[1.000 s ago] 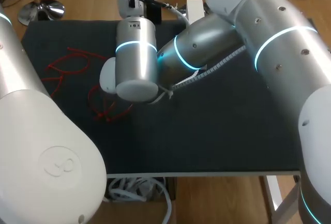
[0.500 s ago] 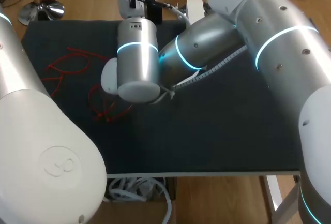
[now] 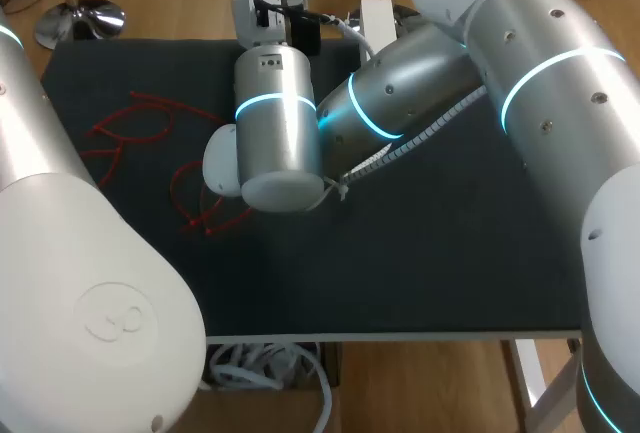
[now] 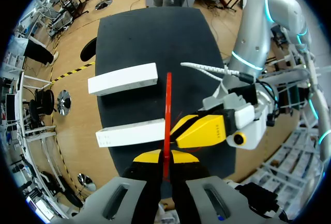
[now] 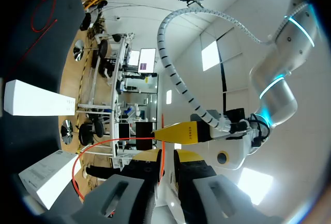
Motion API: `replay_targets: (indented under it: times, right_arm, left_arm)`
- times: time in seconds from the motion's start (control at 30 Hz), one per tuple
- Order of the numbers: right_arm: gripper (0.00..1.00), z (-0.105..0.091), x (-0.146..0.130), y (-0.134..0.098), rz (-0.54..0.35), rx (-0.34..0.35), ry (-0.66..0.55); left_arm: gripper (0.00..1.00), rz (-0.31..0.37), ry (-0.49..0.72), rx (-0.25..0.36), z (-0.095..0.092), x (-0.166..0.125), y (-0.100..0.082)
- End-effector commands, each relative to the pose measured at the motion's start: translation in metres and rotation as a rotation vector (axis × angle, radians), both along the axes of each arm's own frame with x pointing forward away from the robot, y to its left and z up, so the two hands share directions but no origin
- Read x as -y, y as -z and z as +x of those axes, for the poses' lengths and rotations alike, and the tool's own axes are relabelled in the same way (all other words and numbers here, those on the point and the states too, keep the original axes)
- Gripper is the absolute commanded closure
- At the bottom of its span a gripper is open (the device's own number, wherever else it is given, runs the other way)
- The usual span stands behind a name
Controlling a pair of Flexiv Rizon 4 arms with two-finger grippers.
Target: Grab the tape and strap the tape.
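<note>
One hand grips one red tape (image 4: 168,105) above the tabletop (image 3: 450,253): the left hand (image 4: 166,158) pinches one end, the right hand's fingers stand apart around the other, a loop bowing between. Over the last second the right wrist (image 3: 278,138) slides rightward and nearer, so the strapping looks under way, not finished

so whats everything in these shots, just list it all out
held strap: 1, red, gripped by the left fingers only above the table
loose straps: several, red, lying on the table's left part
white boxes: 2, white, side by side on the table ahead of the left fingers
table: 1, dark cloth top
left fingers: 2, yellow tips, shut on the held strap
right fingers: 2, yellow tips, slightly open around the held strap, close beside the left fingers
</note>
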State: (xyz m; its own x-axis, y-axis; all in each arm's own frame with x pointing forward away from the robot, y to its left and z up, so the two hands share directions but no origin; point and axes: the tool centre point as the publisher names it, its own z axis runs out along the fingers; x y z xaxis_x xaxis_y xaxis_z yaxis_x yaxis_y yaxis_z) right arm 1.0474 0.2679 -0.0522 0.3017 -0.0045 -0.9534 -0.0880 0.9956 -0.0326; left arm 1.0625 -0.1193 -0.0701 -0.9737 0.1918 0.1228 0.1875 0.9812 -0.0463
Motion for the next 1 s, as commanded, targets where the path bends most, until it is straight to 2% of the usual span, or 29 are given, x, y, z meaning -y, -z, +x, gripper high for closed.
replay_targets:
  times: [0.03,0.27,0.43,0.67,1.0]
  right_arm:
    - [0.86,-0.009,0.010,-0.005,-0.004,-0.007,-0.026]
    - [0.85,-0.019,0.028,-0.010,0.006,0.010,-0.039]
    - [0.85,-0.022,0.048,-0.015,0.006,0.042,-0.005]
    - [0.87,-0.016,0.088,-0.020,0.043,0.066,0.077]
    - [0.89,-0.001,0.148,-0.023,0.102,0.041,0.181]
  left_arm:
    - [1.00,0.003,-0.001,0.000,0.000,0.000,-0.001]
    - [1.00,0.003,-0.001,0.000,0.000,0.000,-0.001]
    - [1.00,0.003,-0.001,0.000,0.000,0.000,-0.001]
    - [1.00,0.003,-0.001,0.000,0.000,0.000,-0.001]
    - [1.00,0.003,-0.001,0.000,0.000,0.000,-0.001]
